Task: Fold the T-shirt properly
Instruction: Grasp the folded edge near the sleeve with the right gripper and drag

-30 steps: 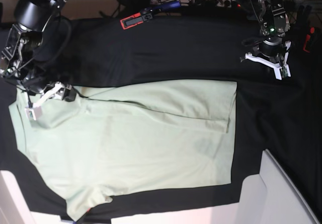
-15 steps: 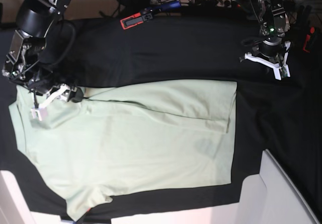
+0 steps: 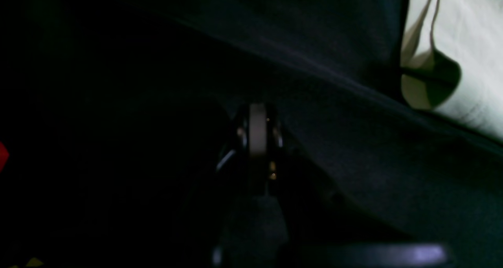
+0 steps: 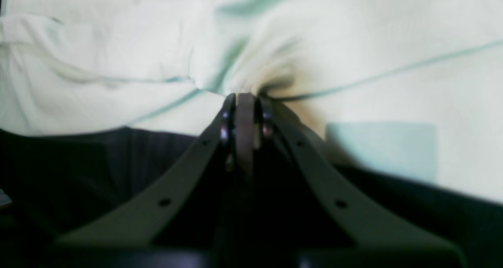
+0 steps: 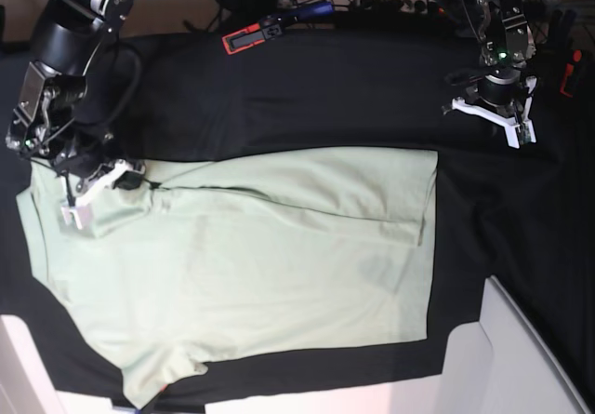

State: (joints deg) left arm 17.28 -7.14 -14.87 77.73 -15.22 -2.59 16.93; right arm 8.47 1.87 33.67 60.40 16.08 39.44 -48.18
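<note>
Black cloth (image 5: 307, 98) covers the whole work surface, lying fairly flat with a few long creases. Item one: the T-shirt (image 5: 251, 265), pale mint green, spread flat across the middle and left of the base view, one short sleeve reaching toward the near edge at lower left, a straight hem on its right side, and a folded ridge running diagonally across its upper part. Item two: the right gripper (image 4: 245, 103), at the shirt's upper left corner in the base view, fingers pressed together and pinching a bunched pucker of the green fabric; creases radiate from the pinch point in the right wrist view. A pale blue-green rectangular patch (image 4: 381, 150) sits on the shirt just beside that grip, near the fabric's edge. Item three: the left gripper (image 5: 497, 121), at the upper right of the base view, well apart from the shirt, resting over bare black cloth with its fingers closed on nothing; the left wrist view is very dark, showing only the closed tips and a corner of the shirt's edge at upper right. Item four: a red-and-black clamp tool (image 5: 256, 34) at the far edge of the cloth. Item five: white flat panels (image 5: 521, 358) at the near right corner.
</note>
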